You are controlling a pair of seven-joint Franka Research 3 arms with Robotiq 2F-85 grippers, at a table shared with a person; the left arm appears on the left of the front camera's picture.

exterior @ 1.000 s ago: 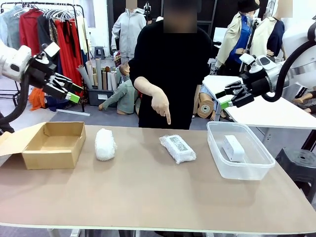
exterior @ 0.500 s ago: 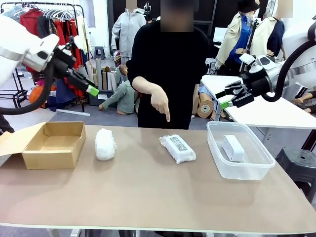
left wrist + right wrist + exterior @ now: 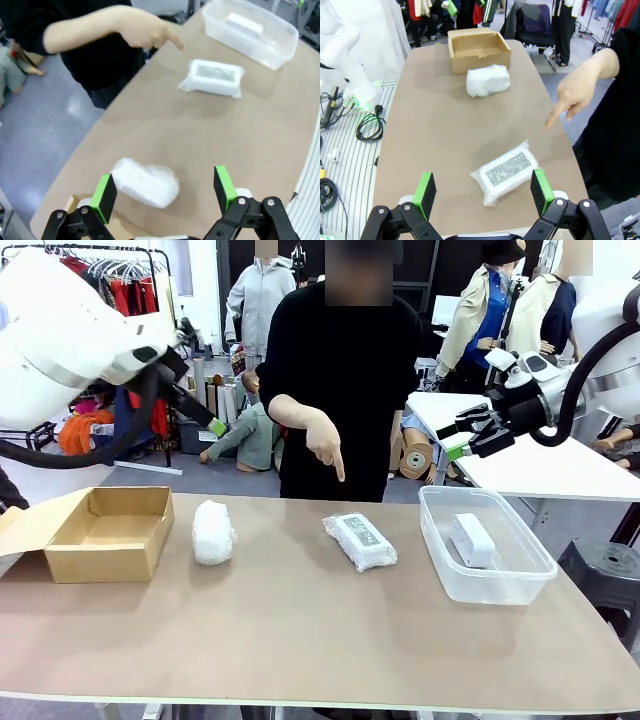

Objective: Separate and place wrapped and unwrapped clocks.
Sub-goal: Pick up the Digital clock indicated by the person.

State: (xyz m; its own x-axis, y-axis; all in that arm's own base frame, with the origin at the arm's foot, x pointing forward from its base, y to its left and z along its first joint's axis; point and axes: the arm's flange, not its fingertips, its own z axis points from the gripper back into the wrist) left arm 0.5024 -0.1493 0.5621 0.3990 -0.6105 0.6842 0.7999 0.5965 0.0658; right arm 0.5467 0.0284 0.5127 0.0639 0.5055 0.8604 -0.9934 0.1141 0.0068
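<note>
Front view, hand (image 3: pixel 325 448) pointing — labelled bundle (image 3: pixel 360 540) (table (image 3: pixel 300 620))

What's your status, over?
Open and empty: left gripper, right gripper. Bare white clock in clear plastic tub; white bubble-wrap bundle, clear-plastic labelled bundle on table. Person's hand pointing above the latter.

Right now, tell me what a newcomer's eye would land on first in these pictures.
The person's hand at the far edge of the table, pointing down at the labelled clear-plastic bundle mid-table. Next, the bubble-wrap bundle beside the open cardboard box on the left, and the bare white clock lying in the clear tub on the right. The left gripper and right gripper hang open, raised at either side.
</note>
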